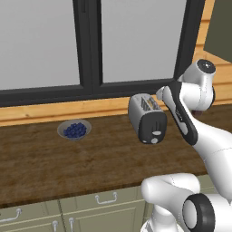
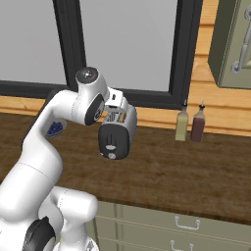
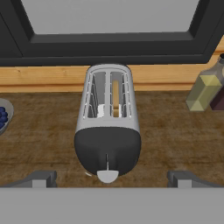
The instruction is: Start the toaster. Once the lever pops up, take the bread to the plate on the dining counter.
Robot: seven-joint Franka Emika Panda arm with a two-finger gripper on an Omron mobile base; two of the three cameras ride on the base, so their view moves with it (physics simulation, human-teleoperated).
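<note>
Claw (image 3: 109, 178) wide open, empty, hovering just above toaster (image 3: 108, 127) w/ bread (image 3: 115, 97) in slot; step: toaster started—next, wait for lever (image 3: 106, 162) to pop up.

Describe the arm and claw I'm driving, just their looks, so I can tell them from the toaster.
The arm is glossy white with rounded links, black bands at the joints and a grey disc cap on its top joint. One link carries a long black panel. The claw has two small dark grey blocky fingertips.
</note>
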